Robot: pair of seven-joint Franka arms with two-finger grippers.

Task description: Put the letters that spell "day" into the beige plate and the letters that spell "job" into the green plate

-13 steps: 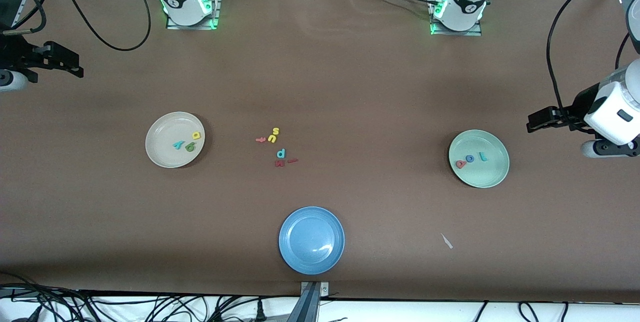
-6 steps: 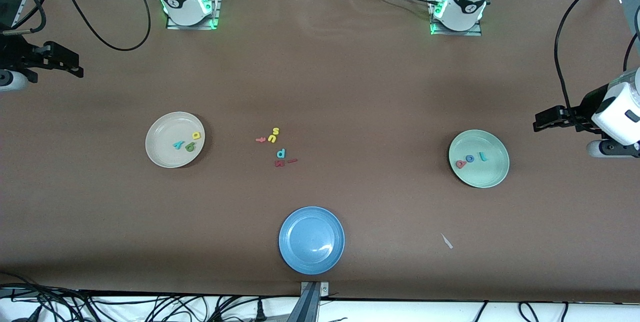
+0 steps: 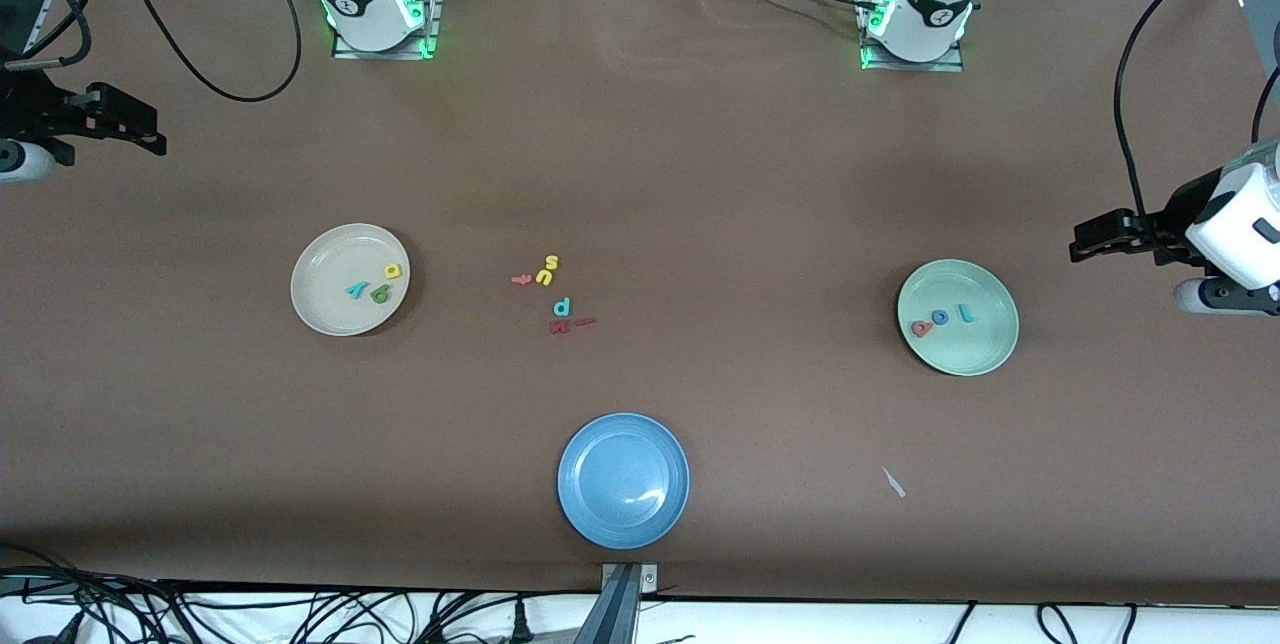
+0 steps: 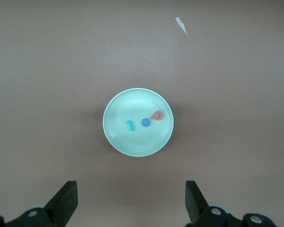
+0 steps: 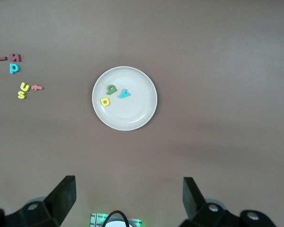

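You see the green plate [image 4: 114,142] near the middle of the frame on the brown table [image 4: 236,94]. In it lie the teal "j" [image 4: 130,125], the blue "o" [image 4: 145,123] and the salmon-red "b" [image 4: 156,115], in a row. A pale scrap [image 4: 181,25] lies in the upper right. The left gripper [image 4: 131,203] shows at the bottom edge, its fingers [image 4: 66,201] spread wide with nothing between them.

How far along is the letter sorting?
Not done yet. Round cream-beige plate holds the yellow, green and light teal foam letters; round pale mint-green plate holds the teal, blue and salmon-red foam letters. Nothing in hand: left claw and right claw are open, empty. Six letters left on the table.
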